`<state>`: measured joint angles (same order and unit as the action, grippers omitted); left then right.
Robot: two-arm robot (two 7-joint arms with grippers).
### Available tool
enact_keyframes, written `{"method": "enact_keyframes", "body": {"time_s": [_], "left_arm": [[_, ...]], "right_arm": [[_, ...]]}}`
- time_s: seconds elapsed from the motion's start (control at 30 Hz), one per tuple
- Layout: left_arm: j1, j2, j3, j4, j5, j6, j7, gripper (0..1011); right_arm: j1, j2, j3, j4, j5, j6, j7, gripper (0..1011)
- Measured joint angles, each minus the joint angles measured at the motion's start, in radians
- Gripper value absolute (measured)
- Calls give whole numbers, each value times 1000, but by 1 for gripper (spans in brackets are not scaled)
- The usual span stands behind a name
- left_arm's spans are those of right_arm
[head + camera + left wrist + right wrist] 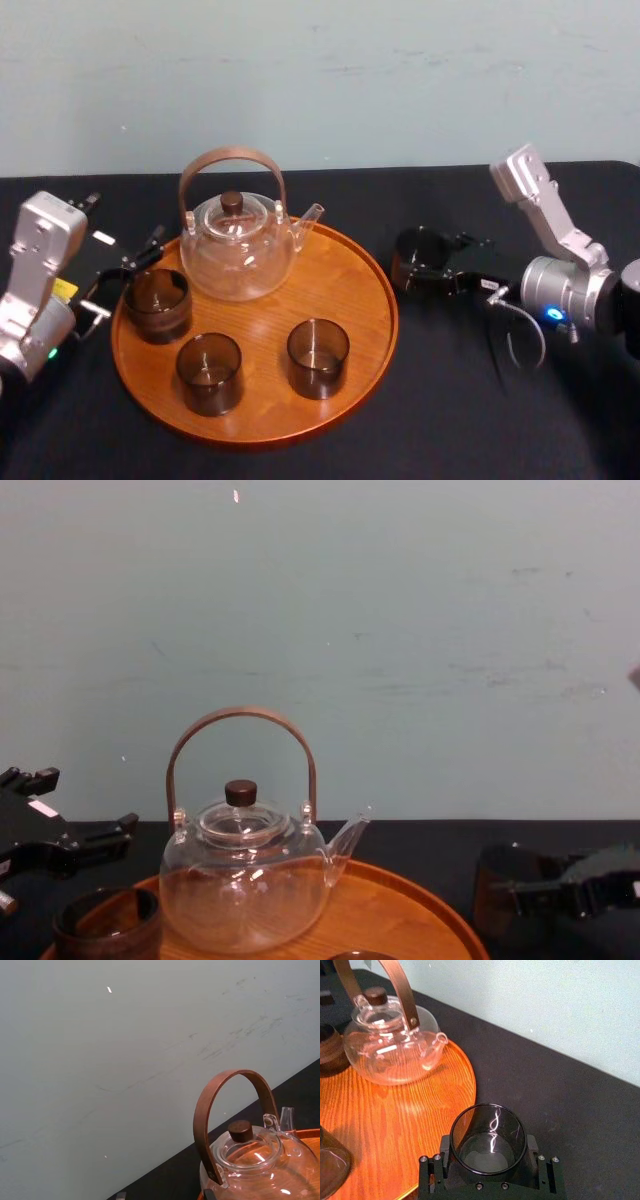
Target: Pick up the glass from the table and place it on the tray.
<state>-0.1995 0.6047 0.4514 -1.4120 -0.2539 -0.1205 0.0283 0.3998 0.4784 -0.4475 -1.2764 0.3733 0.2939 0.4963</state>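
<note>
A dark smoked glass (420, 256) is held just above the black table (450, 410) just right of the round wooden tray (386, 320). My right gripper (428, 268) is shut on it, coming in from the right. In the right wrist view the glass (488, 1136) sits upright between the two black fingers (445, 1149), which touch its sides. The chest view has the glass (503, 888) low at the right with the right gripper (545, 892) around it. My left gripper (122, 278) rests open at the tray's left edge, holding nothing.
On the tray stand a glass teapot (238, 250) with a brown hoop handle and three dark cups: one at the left (158, 303), two near the front (209, 372) (318, 357). A pale wall rises behind the table.
</note>
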Motion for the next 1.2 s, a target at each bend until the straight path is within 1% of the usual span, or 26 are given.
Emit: {"method": "enact_keyframes", "body": {"time_s": [0.3, 0.43, 0.63, 0.8, 0.93, 1.2], "left_arm": [[0, 0, 0, 0, 0, 0, 0, 1001], [0, 0, 0, 0, 0, 0, 0, 1001], [0, 0, 0, 0, 0, 0, 0, 1001], [0, 0, 0, 0, 0, 0, 0, 1001], [0, 0, 0, 0, 0, 0, 0, 1001], [0, 0, 0, 0, 0, 0, 0, 1001]], "right_arm": [[-39, 44, 27, -103, 17, -13, -1, 885], [-44, 57, 30, -126, 20, -19, 1, 885], [-33, 62, 22, -135, 19, -34, 18, 885], [-5, 58, -4, -125, 14, -52, 47, 885], [23, 44, -30, -107, 5, -63, 66, 885], [53, 24, -61, -86, 0, -74, 89, 885]]}}
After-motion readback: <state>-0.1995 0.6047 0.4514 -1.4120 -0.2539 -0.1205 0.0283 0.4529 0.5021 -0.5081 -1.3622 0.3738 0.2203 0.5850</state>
